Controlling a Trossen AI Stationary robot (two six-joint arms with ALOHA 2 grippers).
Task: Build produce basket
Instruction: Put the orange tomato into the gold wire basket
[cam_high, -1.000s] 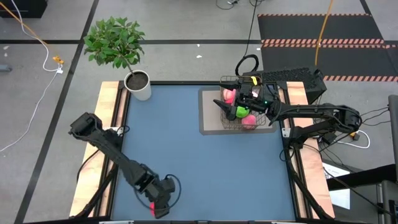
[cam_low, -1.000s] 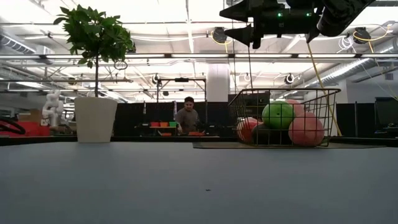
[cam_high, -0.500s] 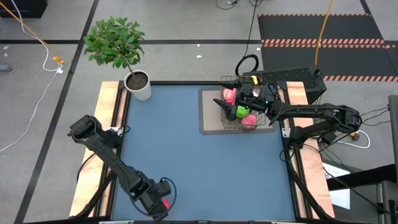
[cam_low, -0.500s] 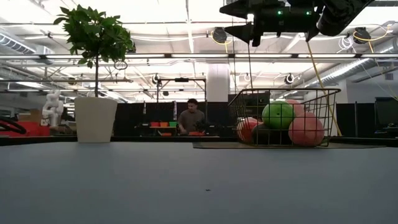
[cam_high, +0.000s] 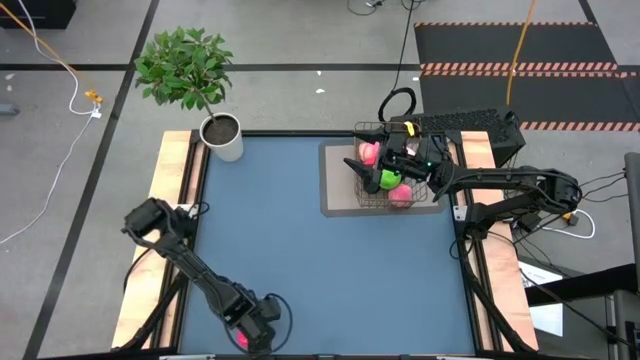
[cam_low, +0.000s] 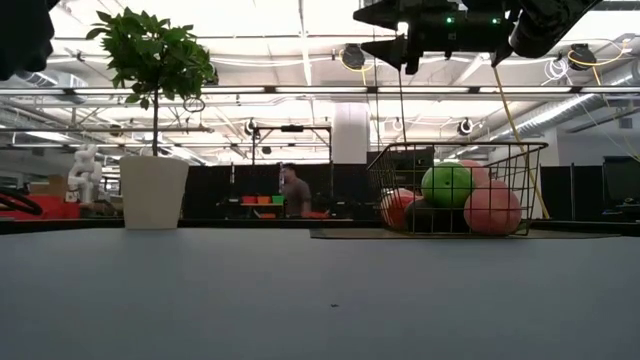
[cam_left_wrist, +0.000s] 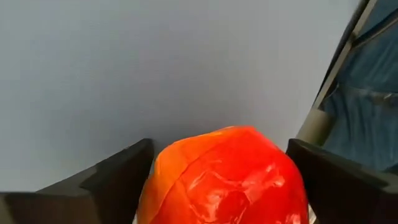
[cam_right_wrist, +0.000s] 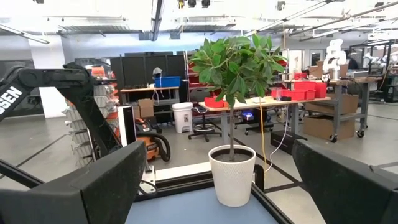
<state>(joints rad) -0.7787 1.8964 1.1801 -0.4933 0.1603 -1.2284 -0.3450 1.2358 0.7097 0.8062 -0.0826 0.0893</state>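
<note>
Table: blue-grey top with pale wooden side rails, seen from above.

Basket: square dark wire-mesh basket, upright, at about 2 o'clock on the table, standing on a grey-brown mat. Contents visible through the mesh: a green apple, a pink peach in front of it, and a red-orange piece toward the pot side; a further pink piece sits at the far edge.

Right gripper: poised directly above the basket, fingers spread wide, nothing between them.

Left gripper: at about 7 o'clock, at the near edge of the table, well apart from the basket. Its fingers stand wide on either side of a glossy red-orange piece of produce; whether they press on it cannot be told.

White plant pot: with a leafy green plant, at about 10 o'clock, on the far left corner.

A person: in the room beyond the table.
</note>
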